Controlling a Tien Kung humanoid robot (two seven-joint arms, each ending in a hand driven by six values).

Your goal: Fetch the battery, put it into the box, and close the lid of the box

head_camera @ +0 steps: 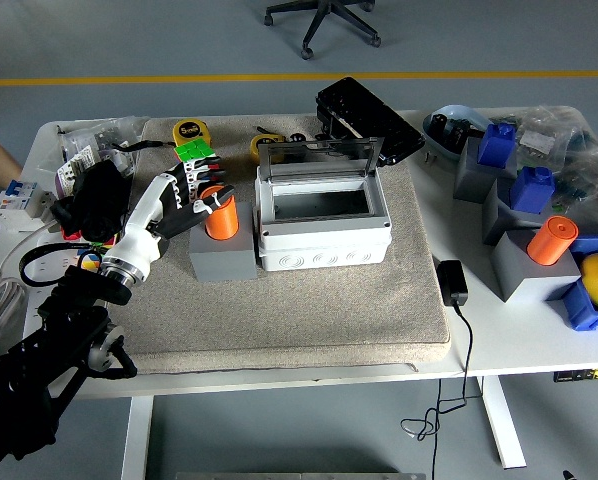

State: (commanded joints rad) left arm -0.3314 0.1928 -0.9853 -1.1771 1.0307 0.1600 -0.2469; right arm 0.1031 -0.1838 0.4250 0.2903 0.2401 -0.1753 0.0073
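With its fingers (201, 190) open, the left hand is at the orange battery (220, 217), which stands upright in its grey holder (222, 258), left of the open box (322, 222).

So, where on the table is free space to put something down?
The mat is bare in front of the white box and the grey block. The bare tabletop right of the charger is free too. The far left corner and right side are crowded. The left hand is at the orange battery.
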